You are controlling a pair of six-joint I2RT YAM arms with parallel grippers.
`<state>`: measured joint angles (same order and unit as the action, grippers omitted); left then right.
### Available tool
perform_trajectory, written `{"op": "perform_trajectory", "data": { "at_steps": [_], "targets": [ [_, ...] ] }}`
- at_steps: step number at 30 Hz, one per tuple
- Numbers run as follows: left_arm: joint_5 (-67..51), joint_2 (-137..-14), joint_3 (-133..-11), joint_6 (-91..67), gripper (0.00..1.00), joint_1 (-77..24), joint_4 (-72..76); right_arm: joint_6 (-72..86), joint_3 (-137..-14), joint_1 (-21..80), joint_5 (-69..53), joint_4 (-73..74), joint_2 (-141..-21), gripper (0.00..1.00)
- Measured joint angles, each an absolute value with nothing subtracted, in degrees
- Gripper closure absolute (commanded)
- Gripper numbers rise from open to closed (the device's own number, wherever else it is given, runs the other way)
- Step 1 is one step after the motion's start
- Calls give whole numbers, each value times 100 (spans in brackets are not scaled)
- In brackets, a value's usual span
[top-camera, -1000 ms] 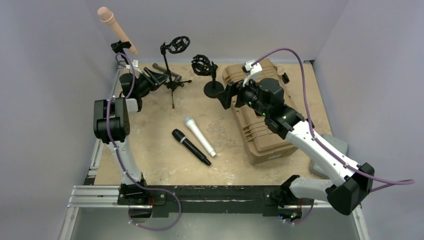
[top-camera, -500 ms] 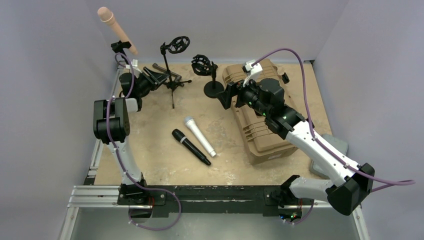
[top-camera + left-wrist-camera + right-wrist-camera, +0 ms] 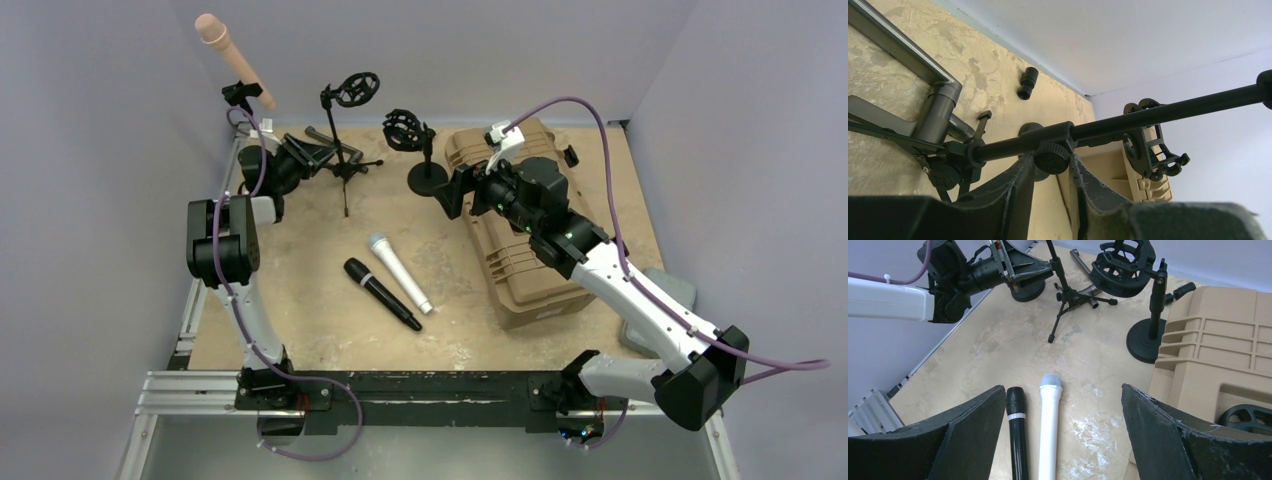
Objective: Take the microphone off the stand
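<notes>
A peach microphone (image 3: 234,58) sits tilted in a black clip (image 3: 238,93) at the top of a stand in the far left corner. My left gripper (image 3: 318,155) is below and right of it, at the black tripod stand (image 3: 343,165). In the left wrist view its jaws press both sides of a round black knob (image 3: 1052,157) on that stand's pole (image 3: 1158,111). My right gripper (image 3: 1063,430) hangs open above a black microphone (image 3: 1017,435) and a white microphone (image 3: 1049,430) lying side by side on the table.
A round-based desk stand (image 3: 427,178) with a shock mount (image 3: 405,130) stands mid-back. A tan ribbed case (image 3: 515,262) lies under the right arm. A grey folded stand (image 3: 908,55) lies on the table behind the tripod. Walls close in on the left and at the back.
My left gripper's jaws have drawn in on the tripod stand's knob. The right arm and both lying microphones have not moved.
</notes>
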<state>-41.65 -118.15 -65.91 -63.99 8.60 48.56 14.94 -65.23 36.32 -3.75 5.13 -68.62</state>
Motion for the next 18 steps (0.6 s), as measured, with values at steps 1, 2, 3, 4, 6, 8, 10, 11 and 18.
{"op": "perform_trajectory", "data": {
  "at_steps": [1,2,3,4,6,8,10,11,18],
  "targets": [
    [-4169,-11815,-6589,-6429,73,860,4871,1494,-6519,3632,-375,515,-6862,16],
    [-4171,-11815,-6589,-6455,74,858,4882,1494,-6519,3632,-377,515,-6862,16],
    [-4167,-11815,-6589,-6499,77,858,4886,1494,-6519,3632,-375,515,-6862,16],
    [-4167,-11815,-6589,-6541,77,858,4884,1494,-6519,3632,-375,513,-6862,16],
    [-4152,-11815,-6589,-6591,77,858,4884,1494,-6512,3632,-375,513,-6862,16],
    [-4143,-11815,-6589,-6650,74,858,4882,1494,-6510,3632,-375,515,-6862,16],
    [-4128,-11815,-6589,-6689,74,858,4877,1494,-6510,3632,-375,513,-6862,16],
    [-4121,-11815,-6589,-6694,75,858,4875,1494,-6510,3632,-375,513,-6862,16],
    [-4064,-11784,-6611,-6829,100,858,4722,1494,-6460,3632,-375,513,-6862,16]
  ]
}}
